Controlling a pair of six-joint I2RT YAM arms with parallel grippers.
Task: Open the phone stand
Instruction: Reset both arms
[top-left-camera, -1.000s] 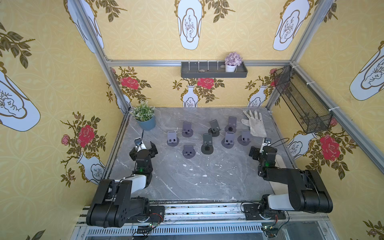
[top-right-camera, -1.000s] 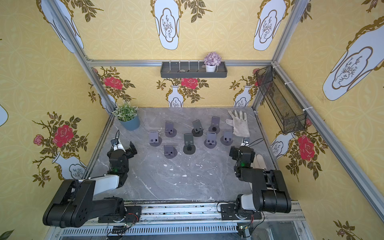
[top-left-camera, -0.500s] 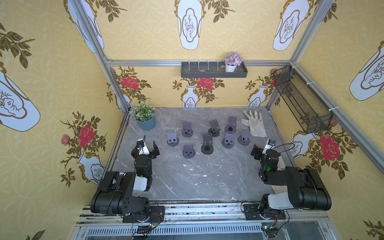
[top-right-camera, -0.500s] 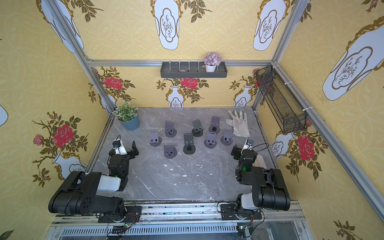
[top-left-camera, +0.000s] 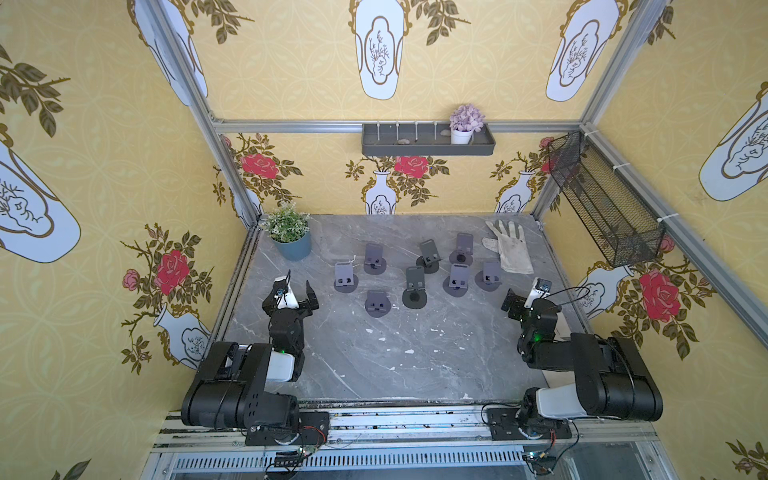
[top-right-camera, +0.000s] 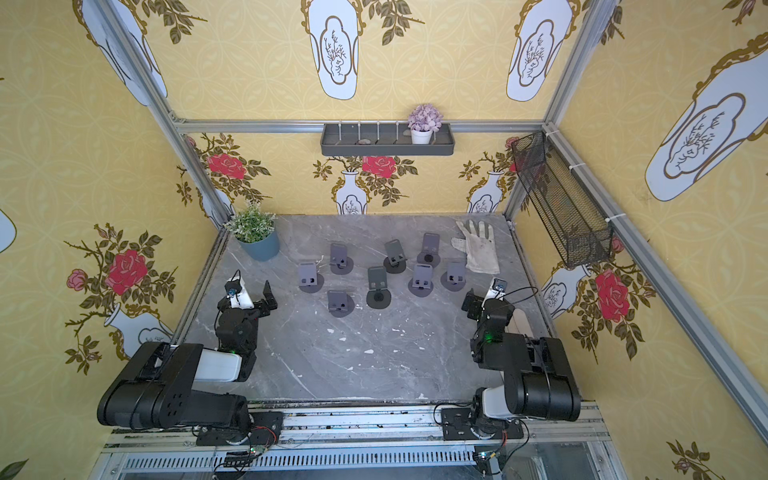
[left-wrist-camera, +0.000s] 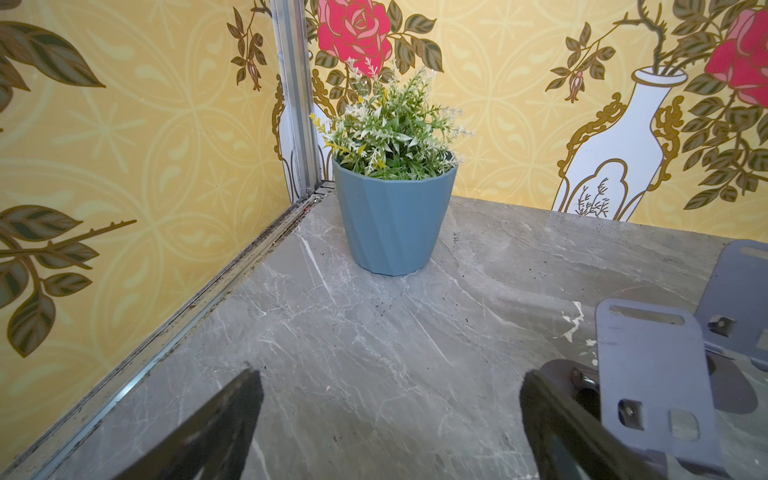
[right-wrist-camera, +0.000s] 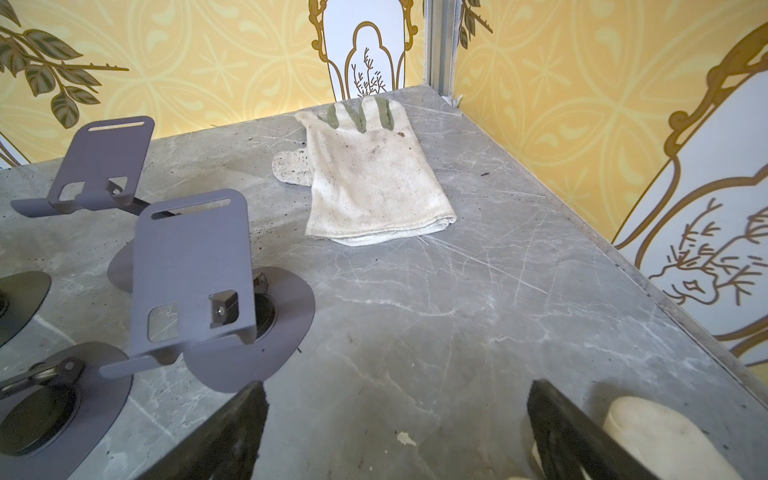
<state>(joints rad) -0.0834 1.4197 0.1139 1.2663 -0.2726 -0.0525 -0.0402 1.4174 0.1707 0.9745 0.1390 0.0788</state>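
Top views: black left arm (top-left-camera: 237, 386) and right arm (top-left-camera: 602, 374) folded low by near edge of grey marble surface (top-left-camera: 395, 357); left fingers (left-wrist-camera: 224, 424), right fingers (right-wrist-camera: 232, 432) spread apart, empty; dark grey metal phone stands (top-left-camera: 415, 278) clustered mid-surface.

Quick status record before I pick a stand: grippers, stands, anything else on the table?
stands: eight, clustered mid-table, none gripped
left gripper: open, empty, by the cluster's left end
right gripper: open, empty, by the cluster's right end
glove: lying flat, far right corner
plant: potted, far left corner
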